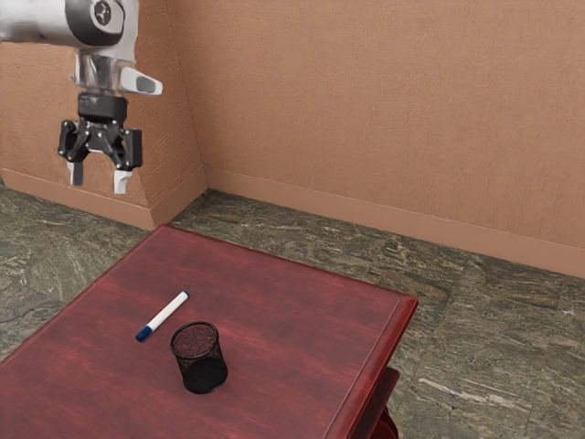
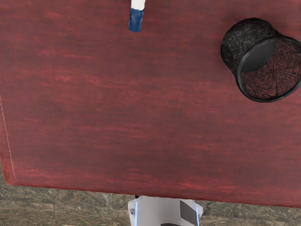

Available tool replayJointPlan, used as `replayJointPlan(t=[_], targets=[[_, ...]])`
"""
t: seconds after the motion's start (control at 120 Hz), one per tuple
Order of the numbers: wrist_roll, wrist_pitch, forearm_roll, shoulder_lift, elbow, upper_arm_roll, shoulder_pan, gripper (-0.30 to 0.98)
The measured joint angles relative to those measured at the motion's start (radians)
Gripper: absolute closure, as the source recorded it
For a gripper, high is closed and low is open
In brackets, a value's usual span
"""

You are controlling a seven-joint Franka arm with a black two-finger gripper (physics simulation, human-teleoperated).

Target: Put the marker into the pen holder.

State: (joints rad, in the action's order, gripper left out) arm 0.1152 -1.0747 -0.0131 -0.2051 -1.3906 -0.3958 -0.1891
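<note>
Lying beside the upright pen holder (image 1: 203,371) is the marker (image 1: 165,315).

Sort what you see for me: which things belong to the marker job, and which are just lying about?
For the job:
blue-capped marker
black mesh pen holder
open gripper

Just surroundings, not loose items:
red table
patterned floor
tan wall

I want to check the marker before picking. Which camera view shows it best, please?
The exterior view: the marker lies there whole, from one blue end to the other. The wrist view cuts it off at the edge, with a blue end and some white visible.
</note>
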Motion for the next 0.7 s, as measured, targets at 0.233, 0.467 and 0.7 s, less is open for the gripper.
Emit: replayJointPlan(t=[0.233,0.467,0.7], targets=[[0.085,-0.381,-0.008,-0.013,-0.030,-0.003,-0.003,0.02],[0.125,-0.459,-0.037,-0.132,-0.071,0.003,-0.017,0.02],[0.151,-0.670,-0.045,-0.051,-0.463,0.063,0.024,0.02]])
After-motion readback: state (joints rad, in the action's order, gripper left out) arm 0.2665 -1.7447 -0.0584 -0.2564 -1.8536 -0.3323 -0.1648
